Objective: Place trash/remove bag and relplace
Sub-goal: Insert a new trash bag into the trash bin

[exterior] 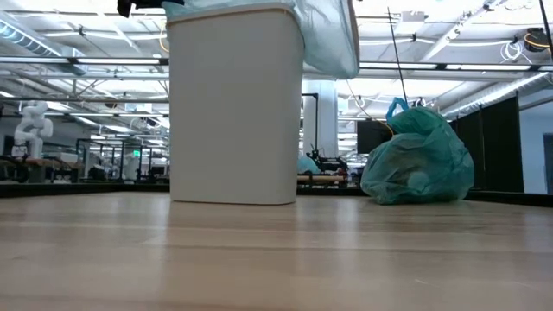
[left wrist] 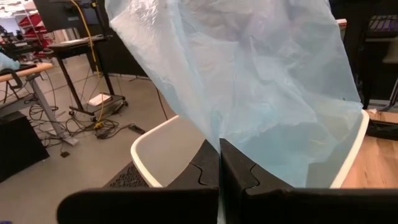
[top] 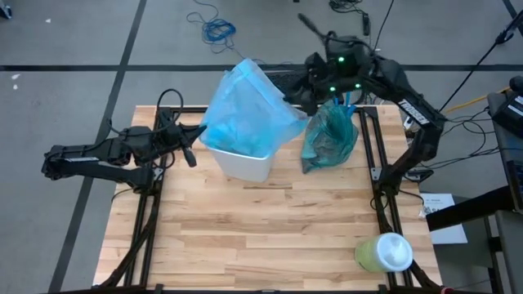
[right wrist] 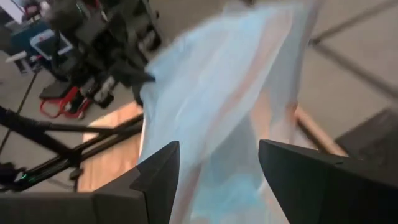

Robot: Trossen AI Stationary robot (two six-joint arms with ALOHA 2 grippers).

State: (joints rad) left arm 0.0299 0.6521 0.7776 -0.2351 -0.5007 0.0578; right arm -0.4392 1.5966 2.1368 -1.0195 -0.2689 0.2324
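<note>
A white bin (top: 245,163) stands on the table, and the sky-blue bag (top: 245,110) billows over its mouth. In the low view the bin (exterior: 233,104) fills the left and the sky-blue bag (exterior: 330,39) hangs over its rim. My left gripper (top: 198,135) is at the bin's left side, shut on that bag. My right gripper (top: 297,96) hovers open at the bag's far right. In the right wrist view its fingers (right wrist: 155,177) stand either side of the plastic (right wrist: 217,124). The teal bag (top: 331,137), stuffed, rests on its bottom right of the bin. No loose trash shows. My left gripper (left wrist: 219,171) pinches the sky-blue bag's edge (left wrist: 219,142) between its two shut fingers, just above the bin's rim (left wrist: 144,152), coming level from the table's left. The plastic rises from the fingers and spreads over the bin's mouth. My right gripper (right wrist: 217,180) is open around the bag; I cannot tell whether it touches.
A pale-green container with a white top (top: 384,251) lies near the table's near right corner. The teal bag (exterior: 417,160) sits close to the bin's right side. Bare wood lies on the near half of the table (top: 261,237). Cables lie on the floor beyond.
</note>
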